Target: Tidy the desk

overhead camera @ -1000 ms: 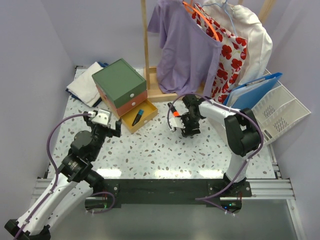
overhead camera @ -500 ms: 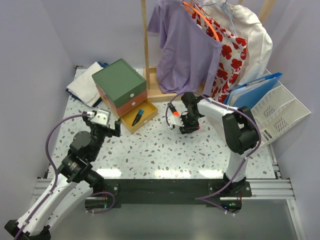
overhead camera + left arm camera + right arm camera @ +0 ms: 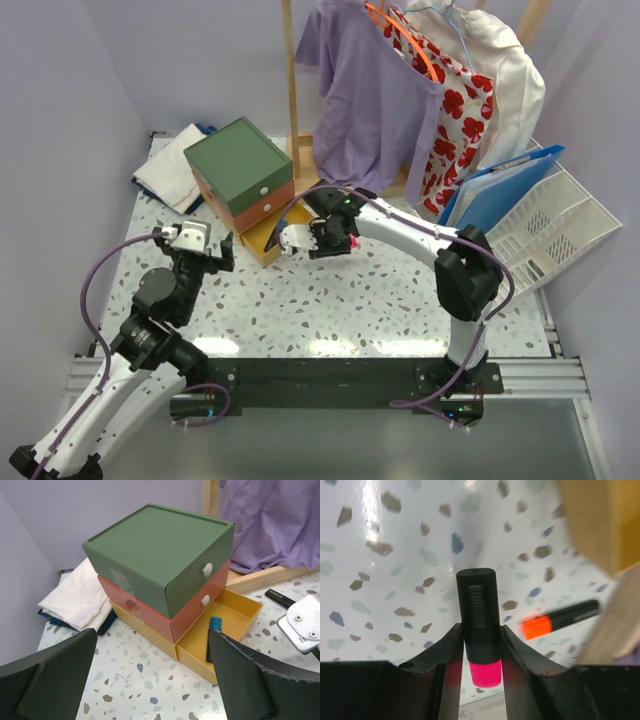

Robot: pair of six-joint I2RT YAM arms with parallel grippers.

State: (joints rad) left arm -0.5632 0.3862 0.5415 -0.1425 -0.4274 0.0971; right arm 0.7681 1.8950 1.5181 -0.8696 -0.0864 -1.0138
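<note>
Here right tool (image 3: 481, 630) pinches pink marker (image 3: 477, 605); left tool (image 3: 151, 635) wide, empty; drawer pen (image 3: 214, 629) half-hidden.

Desk (image 3: 330, 300): white with multicoloured terrazzo speckles. Drawer stack (image 3: 240, 175): green top, coral-red middle, yellow bottom drawer (image 3: 235, 612), white knobs. In the yellow drawer: blue-capped marker (image 3: 214, 635), dark body. Left of the stack: folded cloth (image 3: 168, 172), white, over something dark blue. Right of the stack: purple shirt (image 3: 365, 110), white garment with red flower print (image 3: 452, 125), cream garment (image 3: 512, 75), orange hanger (image 3: 405, 45), blue folder (image 3: 505, 185), white slotted tray (image 3: 565, 225). Just right of the stack: pink-ended marker (image 3: 479, 610), black body, white barcode. Orange-ended marker (image 3: 560, 619), black body.
</note>
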